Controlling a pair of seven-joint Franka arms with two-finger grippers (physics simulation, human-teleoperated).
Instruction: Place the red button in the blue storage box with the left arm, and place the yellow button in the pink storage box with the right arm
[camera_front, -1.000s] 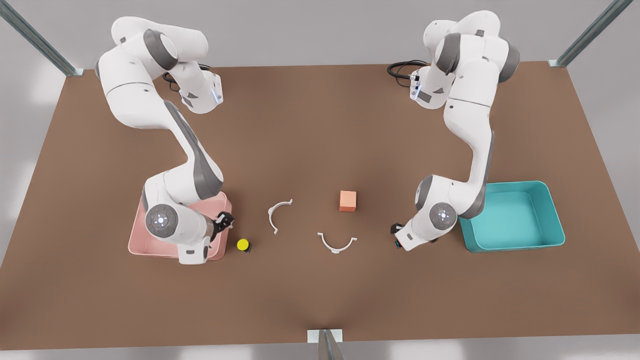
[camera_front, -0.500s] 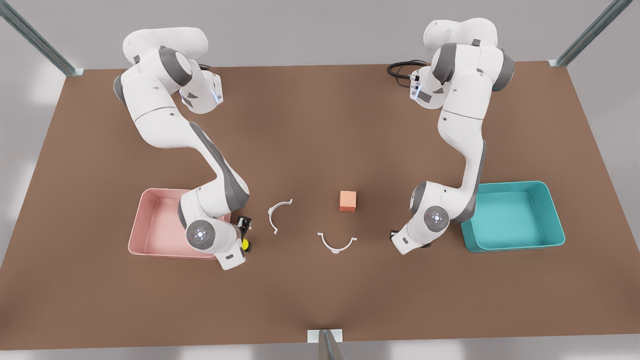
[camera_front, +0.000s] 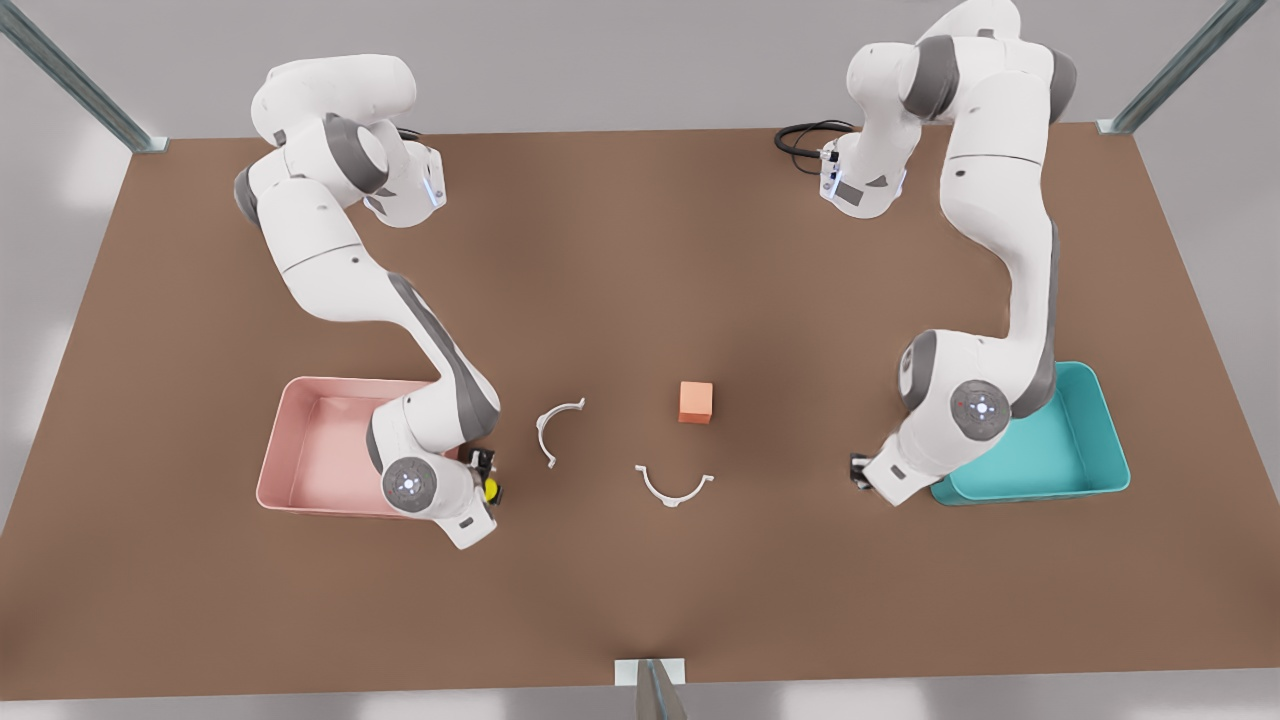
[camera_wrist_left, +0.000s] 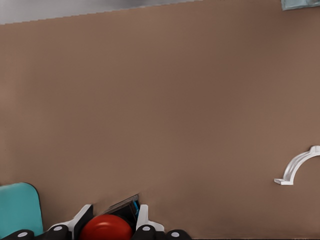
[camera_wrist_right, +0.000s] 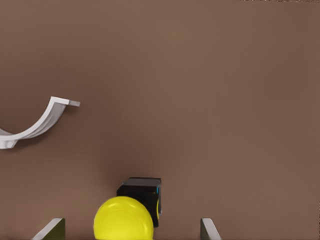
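My left gripper (camera_front: 860, 470) (camera_wrist_left: 112, 222) is on the front view's right, shut on the red button (camera_wrist_left: 106, 227). It sits just beside the near corner of the blue storage box (camera_front: 1060, 440) (camera_wrist_left: 17, 207). My right gripper (camera_front: 485, 472) (camera_wrist_right: 130, 230) is on the front view's left, low over the table and open. The yellow button (camera_front: 490, 489) (camera_wrist_right: 123, 218), on its black base, stands between the wide-apart fingers (camera_wrist_right: 51, 229) without touching them. The pink storage box (camera_front: 320, 450) lies right beside that gripper, partly covered by the arm.
An orange-pink cube (camera_front: 695, 401) stands mid-table. Two white curved pieces (camera_front: 553, 425) (camera_front: 675, 487) lie between the arms; one curved piece (camera_wrist_left: 297, 165) shows in the left wrist view, one (camera_wrist_right: 35, 125) in the right. A black cable (camera_front: 800, 135) lies at the far edge.
The left gripper has carried the red button toward the blue storage box. The right gripper has moved from over the pink storage box to around the yellow button.
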